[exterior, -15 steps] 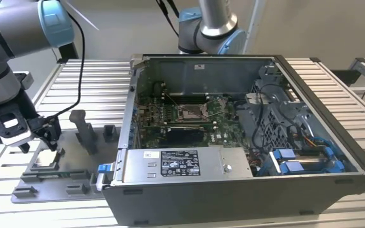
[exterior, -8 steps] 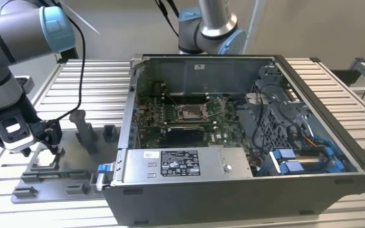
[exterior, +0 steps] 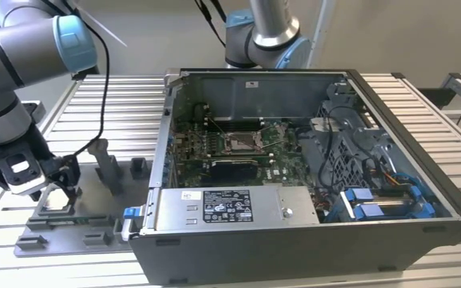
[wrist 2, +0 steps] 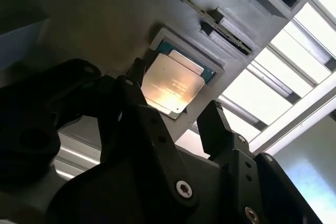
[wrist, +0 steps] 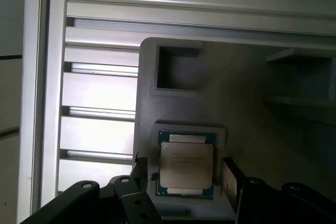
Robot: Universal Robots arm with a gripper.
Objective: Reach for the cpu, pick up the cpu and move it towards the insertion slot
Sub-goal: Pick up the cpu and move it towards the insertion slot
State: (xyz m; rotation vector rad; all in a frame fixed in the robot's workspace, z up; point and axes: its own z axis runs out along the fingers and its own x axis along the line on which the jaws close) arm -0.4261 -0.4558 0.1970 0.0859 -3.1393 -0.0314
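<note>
one thing bugs me from where i sit: the gripper [wrist 2: 173, 92] is spread wide, a finger on each side of the cpu [wrist: 186, 165], and neither pad is touching it as far as i can tell. the cpu lies flat in its square pocket in the grey tray [wrist: 247, 103], shiny side up. it looks thin and barely stands above the pocket rim.

if the fingers come together a touch high, i reckon they'd skate over the lid. a touch off line and they'd pinch the pocket wall instead, or catch one corner and tip the chip so it jams or pops out. a drop onto metal could well kill the part.

second worry: the pc case [exterior: 295, 255] stands right beside the tray. the insertion slot [exterior: 242, 141] sits well apart from the tray, down inside that case on the green motherboard [exterior: 194, 150]. a weak pinch would have a tall metal wall to get over.

surface-wise, the tray rests on a table [exterior: 118, 102] of ribbed aluminium slats, and the grooves around the tray could swallow a loose chip. behind the tray there's a plain pale wall [exterior: 391, 30] and a black cable [exterior: 105, 66] hanging off the arm, with bright light bouncing off the slats.
</note>
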